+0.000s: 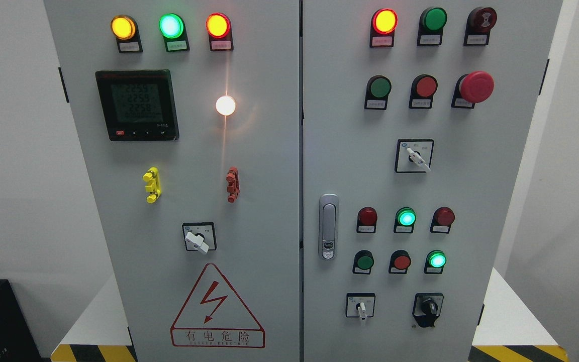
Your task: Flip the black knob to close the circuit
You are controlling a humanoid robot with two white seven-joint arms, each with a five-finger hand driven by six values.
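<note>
Facing the grey control cabinet (269,166) square on, two doors, neither robot hand showing anywhere in the head view. Finger state: cannot tell, since no hand is entering the picture; nothing is being held or touched as far as the picture is showing.

The black knob (428,307) is sitting at the lower right of the right-hand door, low on the panel, just right of a small white-handled selector (361,306) and below a glowing green lamp (437,260). Its pointer is reading roughly upright, though the dark-on-dark shape is making the exact angle hard to read.

Judging the step as not yet begun: the reach is still to come. The right arm is looking the better placed, the knob lying right of the door handle (328,226). Doing it well is probably meaning coming in straight toward the panel, pinching the raised grip across its narrow sides with thumb and fingertips, then rotating about the knob's own axis rather than pushing sideways. Risk, in my judgement: brushing the white selector, which is sitting near on the same row.
</note>
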